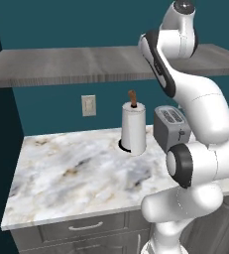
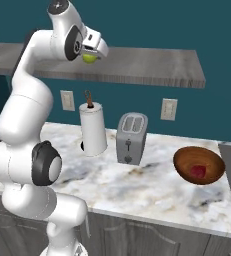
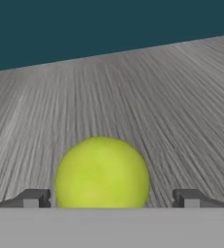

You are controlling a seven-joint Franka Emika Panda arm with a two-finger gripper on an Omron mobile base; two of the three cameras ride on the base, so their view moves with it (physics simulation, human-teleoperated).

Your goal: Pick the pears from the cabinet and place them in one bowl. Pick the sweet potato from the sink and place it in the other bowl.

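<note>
Yellow-green pear (image 3: 102,172) sits between our open gripper (image 3: 110,198) fingertips on the cabinet (image 3: 133,97); dark red pear (image 2: 198,171) lies in wooden bowl (image 2: 184,156).

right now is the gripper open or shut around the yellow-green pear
Open: the gripper fingertips stand wide either side of the pear.

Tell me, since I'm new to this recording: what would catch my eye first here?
The yellow-green pear stands out, sitting on the grey wood-grain cabinet slab with the open gripper straddling it, a fingertip on each side. Next comes the tall white arm reaching up to that slab. On the marble counter below, a dark reddish-brown wooden bowl right of the toaster already holds something dark red.
</note>
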